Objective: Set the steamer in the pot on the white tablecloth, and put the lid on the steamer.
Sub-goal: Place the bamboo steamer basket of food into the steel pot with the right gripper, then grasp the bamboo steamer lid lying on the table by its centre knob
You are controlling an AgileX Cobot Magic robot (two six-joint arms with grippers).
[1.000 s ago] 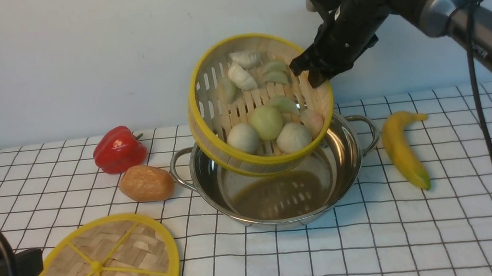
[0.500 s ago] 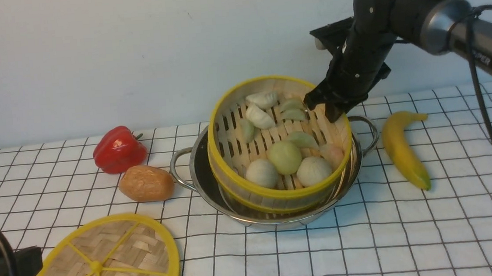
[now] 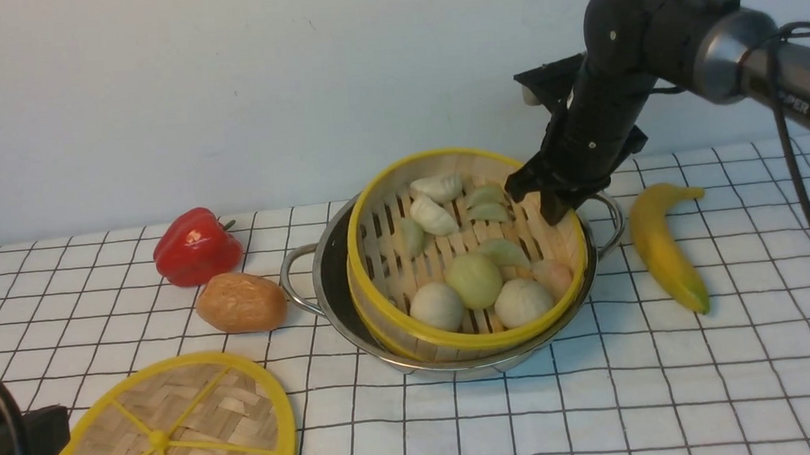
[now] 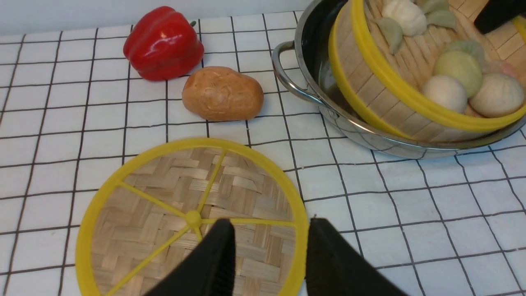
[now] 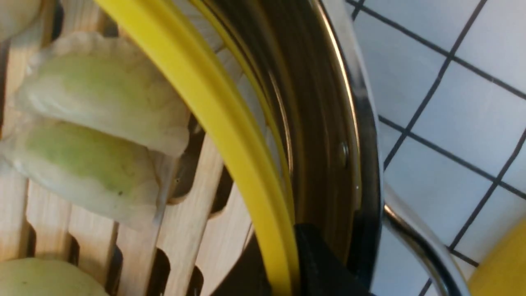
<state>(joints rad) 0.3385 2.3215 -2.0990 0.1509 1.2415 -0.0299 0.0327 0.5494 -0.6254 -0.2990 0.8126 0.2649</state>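
The steamer [image 3: 450,253], a yellow-rimmed bamboo basket of dumplings and buns, sits inside the steel pot [image 3: 336,312] on the white tablecloth [image 3: 678,394], tilted slightly toward me. My right gripper [image 3: 544,198] is shut on its far right rim. In the right wrist view the yellow rim [image 5: 213,102] runs between the black fingertips [image 5: 324,267], close to the pot wall [image 5: 328,123]. The woven lid [image 3: 175,433] lies flat at the near left. My left gripper [image 4: 269,224] hovers open over the lid's [image 4: 185,218] near edge, with the rim well below its fingers.
A red pepper [image 3: 195,245] and a brown potato [image 3: 241,302] lie left of the pot. A banana [image 3: 659,247] lies just right of the pot's right handle [image 3: 610,218]. A pale wall closes off the back of the table.
My right gripper has lowered the steamer from a steep tilt above the pot down into it. The left gripper and the lid have not moved.
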